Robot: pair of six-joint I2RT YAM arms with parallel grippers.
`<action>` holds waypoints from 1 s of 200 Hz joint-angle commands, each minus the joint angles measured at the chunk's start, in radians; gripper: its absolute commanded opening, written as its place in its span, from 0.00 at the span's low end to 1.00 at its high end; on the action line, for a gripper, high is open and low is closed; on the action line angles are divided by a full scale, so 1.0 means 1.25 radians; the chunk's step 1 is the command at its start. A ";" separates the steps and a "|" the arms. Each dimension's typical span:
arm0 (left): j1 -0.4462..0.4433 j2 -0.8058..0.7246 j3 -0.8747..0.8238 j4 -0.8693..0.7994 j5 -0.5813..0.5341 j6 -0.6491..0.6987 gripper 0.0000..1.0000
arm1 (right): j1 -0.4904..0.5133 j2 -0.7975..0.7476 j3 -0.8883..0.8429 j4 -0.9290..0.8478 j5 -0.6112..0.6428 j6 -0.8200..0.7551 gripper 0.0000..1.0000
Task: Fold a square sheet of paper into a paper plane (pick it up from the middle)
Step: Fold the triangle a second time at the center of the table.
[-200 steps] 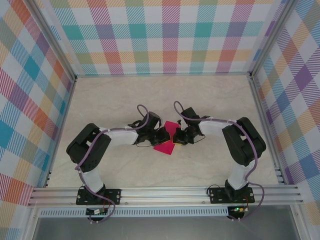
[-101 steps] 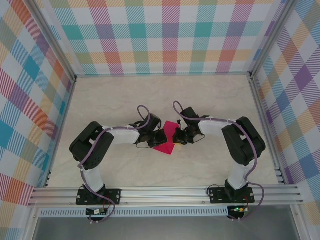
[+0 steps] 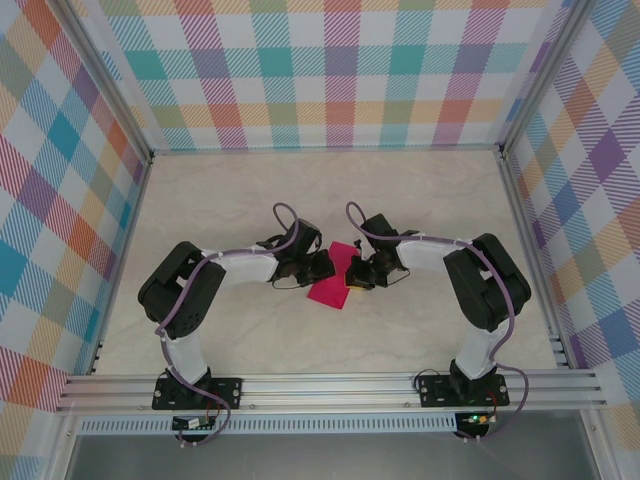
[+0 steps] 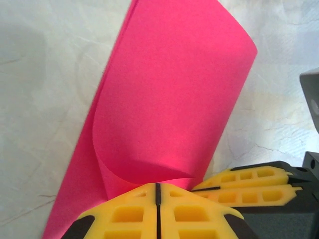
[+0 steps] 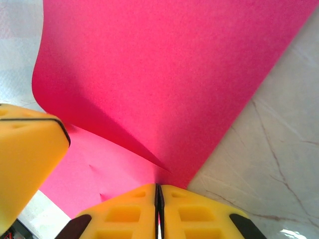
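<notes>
One square sheet of paper [image 3: 334,283] lies near the middle of the table [image 3: 220,200], between the two arms. It is thin, matt, magenta-pink and unmarked. From above it looks like a narrow slanted strip with its near end lowest. In the left wrist view the paper [image 4: 169,94] shows two layers: a flat under-layer on the table and an upper flap that bows up in a smooth curl with a rounded fold on its left. In the right wrist view the sheet [image 5: 164,74] rises as a broad flap, and a sharp shadowed crease runs down to the fingertips.

The left gripper [image 4: 157,185] has its two yellow fingers pressed flat together, leaving only a thin dark seam, and they sit empty at the base of the curl. The right gripper [image 5: 158,186] is closed a little less tightly on the opposite edge of the paper. All four fingers are yellow moulded plastic with recessed rectangular pockets and black backing.

The table is pale, marble-patterned and faintly veined. Checked panels [image 3: 330,70] in pastel plaid stand on three sides, and ribbed aluminium rails [image 3: 330,385] cross the near edge
</notes>
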 commanded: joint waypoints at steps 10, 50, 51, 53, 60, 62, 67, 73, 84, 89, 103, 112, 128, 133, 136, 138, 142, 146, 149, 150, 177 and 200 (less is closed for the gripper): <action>0.021 0.030 0.005 -0.023 -0.021 0.015 0.07 | 0.001 0.042 -0.017 -0.063 0.090 -0.020 0.11; 0.040 0.040 -0.012 -0.030 -0.028 0.024 0.07 | 0.001 0.041 -0.022 -0.061 0.093 -0.019 0.11; 0.041 0.040 -0.013 -0.030 -0.028 0.024 0.07 | 0.001 0.041 -0.022 -0.060 0.094 -0.019 0.11; 0.041 0.039 -0.013 -0.031 -0.028 0.024 0.07 | 0.001 0.041 -0.022 -0.060 0.095 -0.019 0.11; 0.047 0.036 -0.011 -0.032 -0.026 0.027 0.07 | 0.001 0.042 -0.024 -0.059 0.096 -0.019 0.11; 0.048 0.034 -0.011 -0.033 -0.025 0.028 0.07 | 0.001 0.042 -0.024 -0.059 0.096 -0.019 0.11; 0.052 0.031 -0.010 -0.033 -0.024 0.028 0.07 | 0.001 0.042 -0.024 -0.059 0.097 -0.019 0.11; 0.055 0.025 -0.008 -0.031 -0.019 0.030 0.07 | 0.001 0.044 -0.025 -0.059 0.098 -0.019 0.11; 0.061 0.016 -0.001 -0.038 -0.024 0.039 0.08 | 0.001 0.045 -0.025 -0.057 0.098 -0.021 0.11; 0.063 0.014 0.004 -0.046 -0.030 0.044 0.08 | 0.002 0.046 -0.025 -0.058 0.100 -0.021 0.11; 0.071 0.010 0.017 -0.065 -0.042 0.058 0.08 | 0.001 0.049 -0.025 -0.057 0.099 -0.021 0.11; 0.076 0.008 0.024 -0.071 -0.047 0.065 0.08 | 0.001 0.049 -0.025 -0.058 0.098 -0.021 0.10; 0.080 -0.002 0.030 -0.073 -0.043 0.073 0.08 | 0.001 0.049 -0.024 -0.058 0.097 -0.022 0.10; 0.081 -0.007 0.030 -0.069 -0.036 0.074 0.08 | 0.001 0.049 -0.024 -0.057 0.097 -0.022 0.10; 0.080 -0.012 0.029 -0.065 -0.030 0.075 0.08 | 0.001 0.050 -0.024 -0.057 0.096 -0.022 0.10; 0.080 -0.015 0.029 -0.062 -0.026 0.073 0.08 | 0.001 0.049 -0.024 -0.057 0.096 -0.022 0.10; 0.080 -0.021 0.026 -0.059 -0.015 0.069 0.08 | 0.001 0.048 -0.024 -0.057 0.096 -0.022 0.10; 0.080 -0.030 0.024 -0.050 -0.003 0.064 0.08 | 0.001 0.048 -0.024 -0.057 0.094 -0.022 0.10; 0.080 -0.036 0.019 -0.041 0.006 0.059 0.08 | 0.001 0.049 -0.024 -0.058 0.094 -0.022 0.10; 0.079 -0.038 0.018 -0.037 0.009 0.057 0.08 | 0.001 0.049 -0.024 -0.057 0.094 -0.022 0.10; 0.062 -0.080 -0.007 -0.008 0.046 0.031 0.09 | 0.001 0.049 -0.024 -0.056 0.094 -0.021 0.10; 0.040 -0.072 -0.020 0.008 0.062 0.021 0.09 | 0.001 0.051 -0.025 -0.057 0.094 -0.020 0.10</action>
